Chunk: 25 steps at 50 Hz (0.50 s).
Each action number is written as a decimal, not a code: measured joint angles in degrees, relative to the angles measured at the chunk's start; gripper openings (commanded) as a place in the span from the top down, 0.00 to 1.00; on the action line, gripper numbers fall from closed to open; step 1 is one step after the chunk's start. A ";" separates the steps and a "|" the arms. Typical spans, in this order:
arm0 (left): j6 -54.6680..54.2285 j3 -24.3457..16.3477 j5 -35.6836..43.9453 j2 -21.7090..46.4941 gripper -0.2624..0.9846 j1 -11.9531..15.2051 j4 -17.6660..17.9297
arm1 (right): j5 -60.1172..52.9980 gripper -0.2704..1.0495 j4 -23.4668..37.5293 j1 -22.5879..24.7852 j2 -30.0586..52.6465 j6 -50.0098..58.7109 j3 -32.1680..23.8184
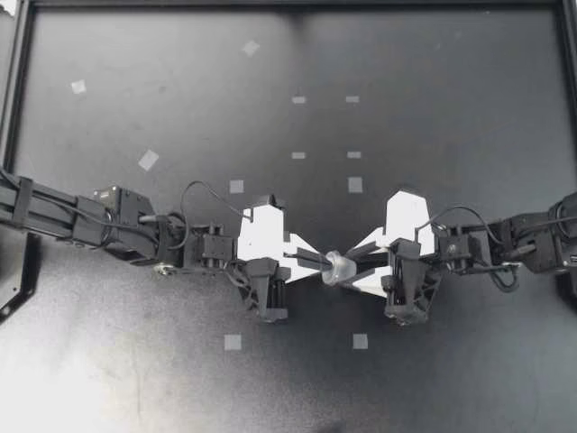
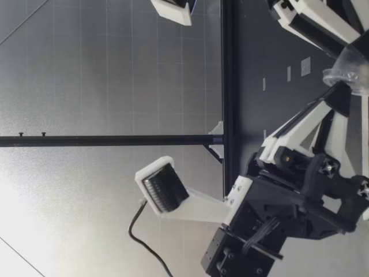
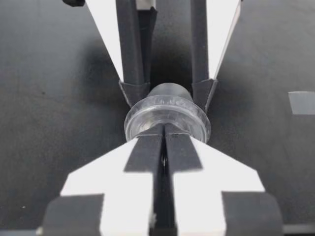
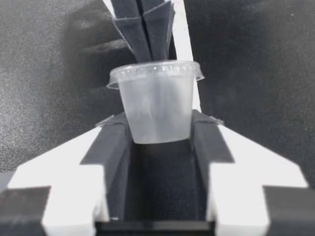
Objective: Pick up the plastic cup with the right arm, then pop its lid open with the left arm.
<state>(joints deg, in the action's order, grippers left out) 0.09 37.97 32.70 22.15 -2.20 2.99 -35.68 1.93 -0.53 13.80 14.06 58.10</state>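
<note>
In the top view, the two arms meet near the middle of the dark table (image 1: 433, 108). The left gripper (image 1: 317, 261) comes in from the left side and the right gripper (image 1: 353, 263) from the right side. A small clear cup (image 1: 338, 268) with a lid sits between their tips. Several pale tape marks (image 1: 355, 184) are on the table around them.

In the low view, the cup (image 2: 350, 70) is seen between the two sets of fingers. The fingers of the right gripper reach it from one side and those of the left gripper from the other side. This view does not show clearly whether the cup touches the table.

In the left wrist view, the lid of the cup (image 3: 167, 118) faces the camera. The fingers of the left gripper are pressed together, and their tips lie against the near rim of the lid. Whether a piece of the rim is caught between them cannot be told. Behind the lid, the two fingers of the right gripper stand one at each side of the cup.

In the right wrist view, the right gripper is clamped on the body of the cup (image 4: 156, 105), with one finger touching each side. The lid points away toward the left gripper, whose closed fingers touch the far rim.
</note>
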 measured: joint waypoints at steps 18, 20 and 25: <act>-4.83 3.60 0.09 -7.12 0.79 -0.09 0.09 | -7.03 0.57 0.09 0.09 -4.04 0.00 4.04; -6.59 4.92 0.44 -9.58 0.79 -0.09 0.35 | -9.84 0.57 0.09 0.09 -5.80 -0.09 5.54; -13.89 8.26 1.85 -14.06 0.76 -0.18 3.34 | -18.37 0.57 0.09 0.09 -9.49 -0.88 8.70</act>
<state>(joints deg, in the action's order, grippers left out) -13.80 46.23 34.54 8.09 -2.37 6.33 -54.05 2.02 -0.44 4.31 13.18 66.80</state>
